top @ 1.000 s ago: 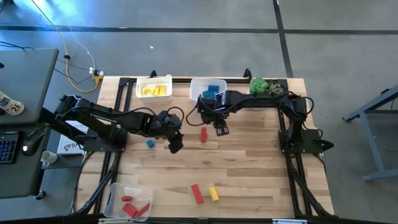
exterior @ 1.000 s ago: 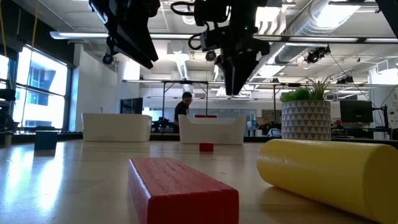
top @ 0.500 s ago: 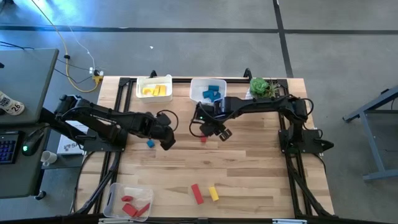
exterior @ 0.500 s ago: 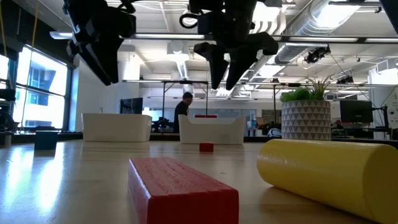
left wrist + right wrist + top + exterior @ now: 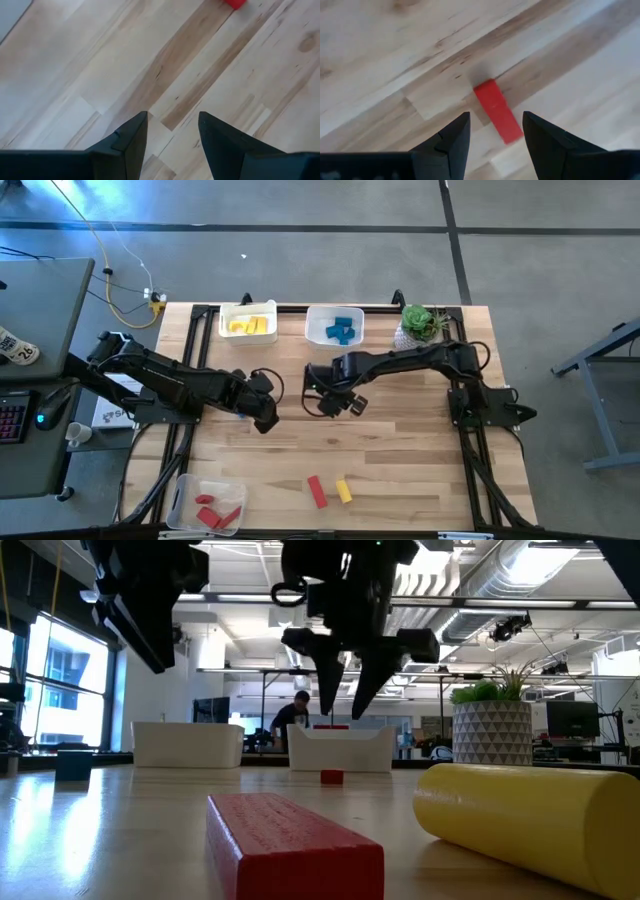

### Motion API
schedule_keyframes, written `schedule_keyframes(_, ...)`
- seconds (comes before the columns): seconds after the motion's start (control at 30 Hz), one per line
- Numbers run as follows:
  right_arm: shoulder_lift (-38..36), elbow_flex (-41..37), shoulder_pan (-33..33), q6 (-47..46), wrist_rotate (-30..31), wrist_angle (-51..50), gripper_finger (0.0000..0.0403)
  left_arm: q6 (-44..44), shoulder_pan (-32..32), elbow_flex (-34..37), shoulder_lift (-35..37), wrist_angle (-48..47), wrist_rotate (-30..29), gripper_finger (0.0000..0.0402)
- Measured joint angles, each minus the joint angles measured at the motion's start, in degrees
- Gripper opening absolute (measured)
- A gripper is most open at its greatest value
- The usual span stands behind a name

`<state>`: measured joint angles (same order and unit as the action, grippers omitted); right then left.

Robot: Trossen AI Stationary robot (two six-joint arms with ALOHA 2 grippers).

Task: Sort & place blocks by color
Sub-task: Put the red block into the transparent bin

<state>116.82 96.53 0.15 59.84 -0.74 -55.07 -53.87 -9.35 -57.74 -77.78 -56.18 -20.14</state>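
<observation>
yellow bin (image 5: 248, 323) yellow blocks (image 5: 246, 326), blue bin (image 5: 335, 326) blue blocks (image 5: 341, 331)

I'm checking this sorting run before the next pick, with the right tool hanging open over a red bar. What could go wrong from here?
1. The small red wooden bar lies askew between the right tool's open fingers, so closing might twist it or clip only a corner.
2. The left tool, also open, hovers close by over the wooden table; the arms could collide if both move inward.
3. The small blue block is hidden in the high view, so its pick may be misjudged.
</observation>
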Motion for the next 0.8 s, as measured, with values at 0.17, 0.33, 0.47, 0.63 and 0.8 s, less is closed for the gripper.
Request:
schedule_keyframes(0.17,2.6,0.0,0.8,3.8,1.8,0.9,0.0167,0.0,-0.2,0.0,0.0,0.1,0.0,0.0165)
schedule_keyframes(0.33,4.4,0.0,0.9,6.7,2.3,2.5,0.0167,0.0,-0.2,0.0,0.0,0.3,-0.1,0.0165)
schedule_keyframes(0.47,5.5,0.0,0.9,8.6,4.2,3.5,0.0167,0.0,-0.2,0.0,0.0,0.3,-0.1,0.0165)
schedule_keyframes(0.63,7.2,0.0,0.5,9.7,4.4,4.0,0.0167,0.0,-0.2,0.0,0.0,0.4,-0.2,0.0165)
schedule_keyframes(0.8,8.7,0.0,-0.3,9.7,4.7,4.8,0.0167,0.0,-0.2,0.0,0.0,0.5,-0.2,0.0165)
